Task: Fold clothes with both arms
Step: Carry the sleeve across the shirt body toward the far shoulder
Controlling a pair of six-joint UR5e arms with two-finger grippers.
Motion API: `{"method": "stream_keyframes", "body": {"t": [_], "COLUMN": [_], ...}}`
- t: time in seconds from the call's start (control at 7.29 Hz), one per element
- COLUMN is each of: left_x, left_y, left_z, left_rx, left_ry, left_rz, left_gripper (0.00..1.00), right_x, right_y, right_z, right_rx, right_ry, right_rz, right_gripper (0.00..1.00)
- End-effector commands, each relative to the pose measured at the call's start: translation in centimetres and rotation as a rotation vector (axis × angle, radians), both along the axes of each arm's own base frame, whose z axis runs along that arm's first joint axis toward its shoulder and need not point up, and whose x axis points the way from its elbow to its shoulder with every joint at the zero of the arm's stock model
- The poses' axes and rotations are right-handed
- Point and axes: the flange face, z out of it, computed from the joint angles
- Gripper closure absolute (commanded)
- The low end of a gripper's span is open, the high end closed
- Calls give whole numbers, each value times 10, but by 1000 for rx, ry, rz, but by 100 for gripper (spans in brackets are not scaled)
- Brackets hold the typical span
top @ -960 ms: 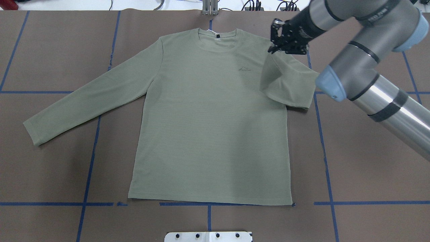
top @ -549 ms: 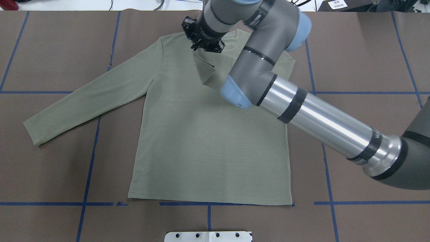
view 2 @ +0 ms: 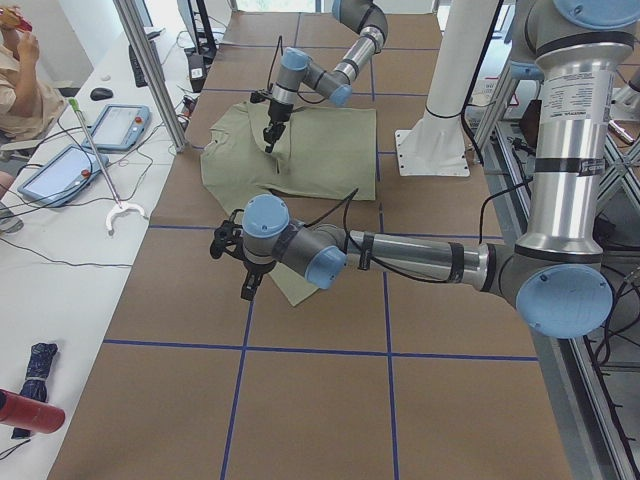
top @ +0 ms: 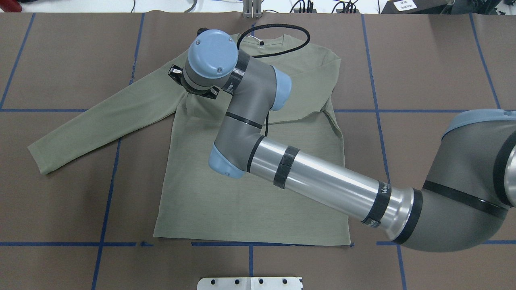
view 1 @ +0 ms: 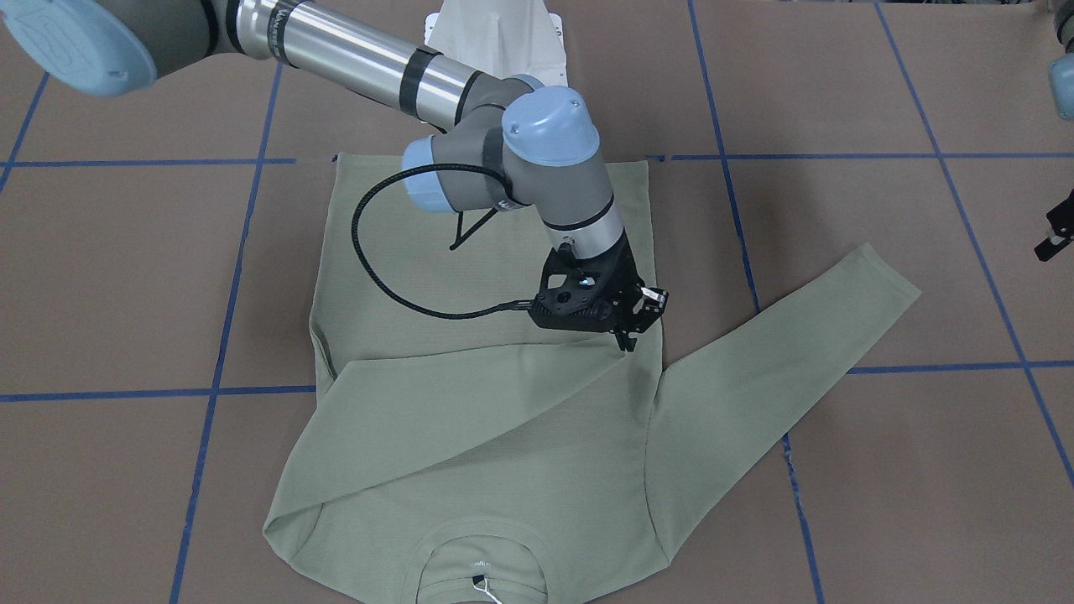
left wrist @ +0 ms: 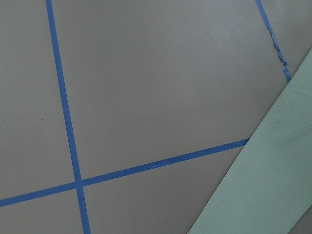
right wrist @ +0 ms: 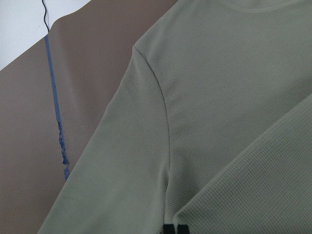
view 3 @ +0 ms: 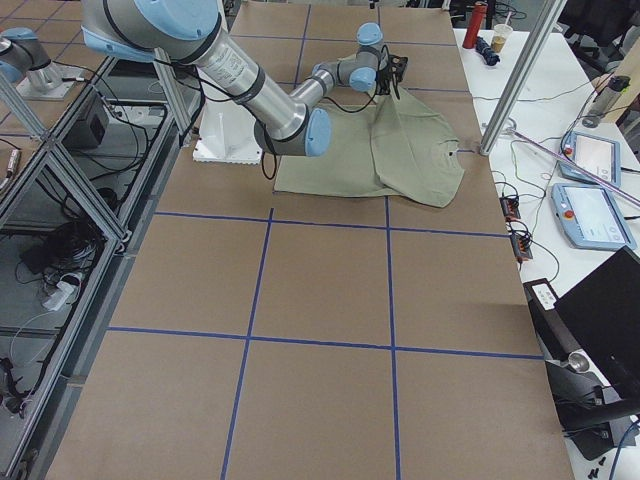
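Clamped on the cuff end of one long sleeve [view 1: 470, 411] with the right claw [view 1: 627, 340]. Pinched tight, with green cloth between the black tips. Pointed nearly straight down at the green shirt [view 1: 394, 344]. Spread flat on the brown table [view 1: 126, 277], right under this claw. Pulled across the chest in a slanted band, from the far shoulder up to the claw tips.

Past the claw, away from the robot: the round collar [view 1: 482, 554] with a white tag string [view 1: 488, 594]. Out to the claw's side, toward the left arm: the other sleeve [view 1: 780, 361], stretched long and flat. Behind the claw, toward the robot: the shirt's straight bottom edge, then a white base [view 1: 495, 33]. Crossed by blue tape lines [view 1: 730, 193] all around.

Hung over bare table with the left claw [view 1: 1059, 233], well apart from the right claw, near the stretched sleeve's end. Cut off at the picture's edge, so cannot tell whether apart or together.
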Motion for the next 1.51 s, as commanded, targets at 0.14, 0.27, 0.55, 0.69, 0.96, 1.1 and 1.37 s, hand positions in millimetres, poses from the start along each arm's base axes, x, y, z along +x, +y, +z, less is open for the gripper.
{"method": "stream_keyframes", "body": {"t": [0.14, 0.27, 0.55, 0.69, 0.96, 1.1, 1.37], "left_x": [1, 4, 27, 39, 82, 104, 113], "left_y": [0, 0, -1, -1, 3, 7, 12], "left_z": [-3, -3, 0, -3, 24, 43, 82], "left_rx": [23, 30, 44, 55, -70, -152, -155], "left_ry": [16, 15, 20, 26, 40, 43, 43], "left_rz": [-1, 7, 50, 68, 72, 70, 66], "left_gripper": [0, 0, 0, 0, 0, 0, 0], "right_x": [-26, -29, -22, -5, 59, 112, 200], "right_y": [-2, -5, -2, 9, 24, 22, 48], "right_z": [-3, -18, -40, -33, 15, 58, 138], "right_rx": [9, 14, 11, -3, -64, -90, 36], "right_ry": [40, 41, 11, -12, 71, 53, 97], "right_rz": [42, 52, 53, 53, 28, -14, -101], "right_gripper": [39, 1, 0, 0, 0, 0, 0]}}
